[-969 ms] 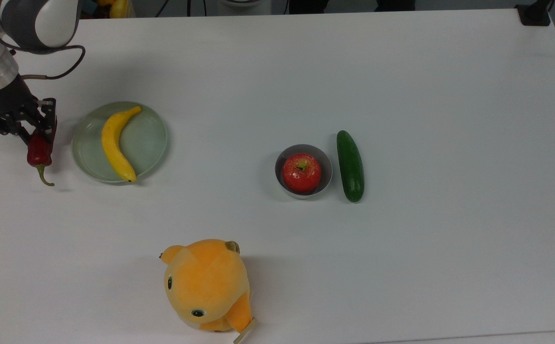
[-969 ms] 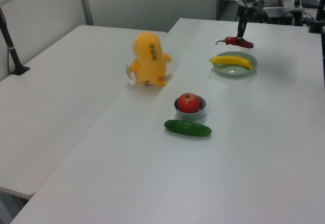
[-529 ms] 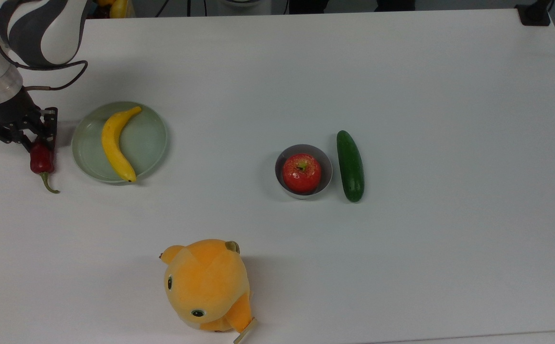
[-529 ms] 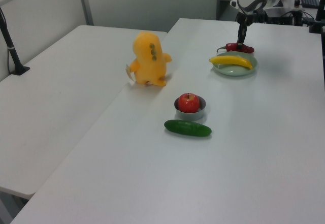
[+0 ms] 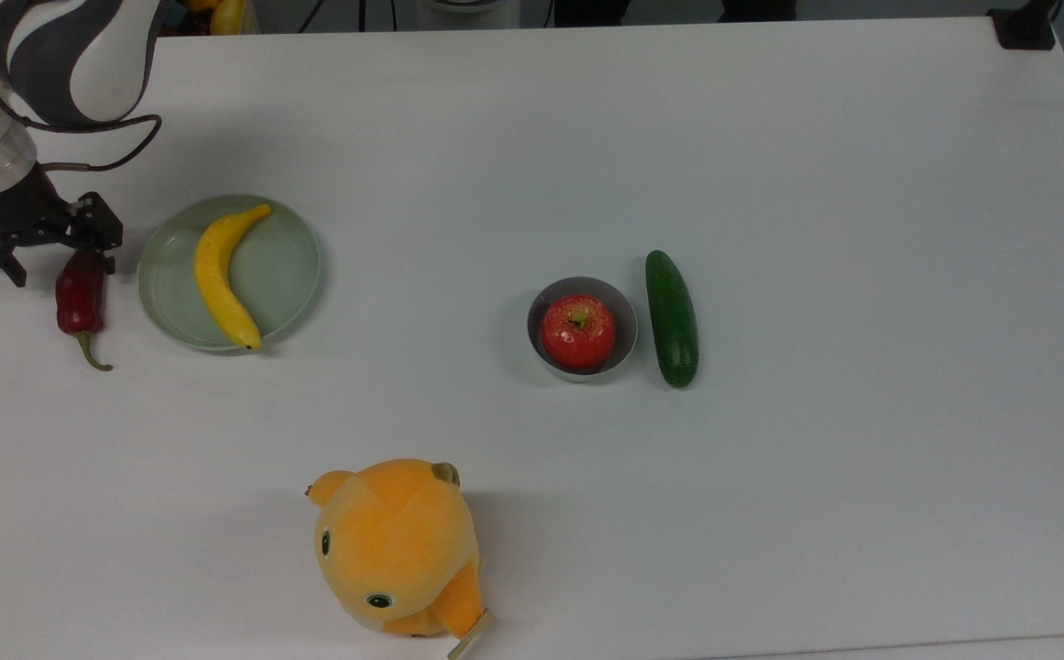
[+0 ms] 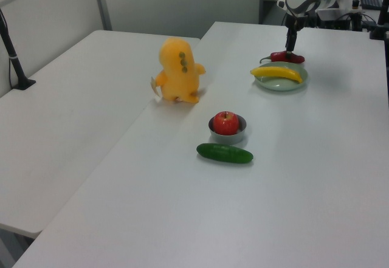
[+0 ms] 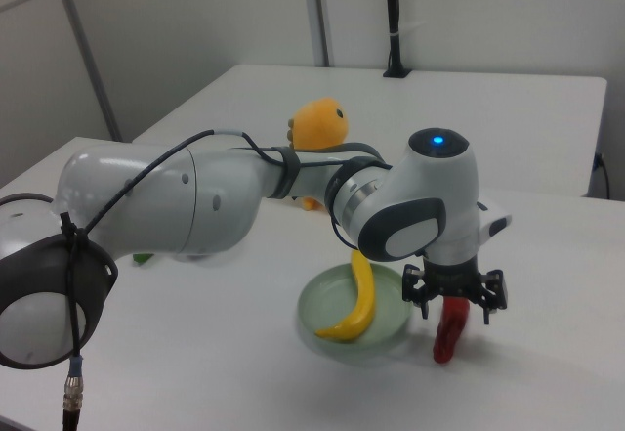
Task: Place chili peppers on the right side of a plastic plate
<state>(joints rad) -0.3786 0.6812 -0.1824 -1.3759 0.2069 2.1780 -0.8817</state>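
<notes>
Released since earlier: dark red glossy chili (image 5: pixel 79 293) on white table (image 5: pixel 770 183), black two-finger gripper (image 5: pixel 35 249) spread wide above; pale green plastic plate (image 5: pixel 289 275) holds yellow banana (image 5: pixel 220 275).

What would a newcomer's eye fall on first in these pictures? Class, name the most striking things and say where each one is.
The orange plush toy near the top view's bottom edge stands out first, then the red apple in its grey bowl mid-table, beside the cucumber. At the top view's left, the open gripper hangs over the chili, which lies on the table beside the plate with the banana.
</notes>
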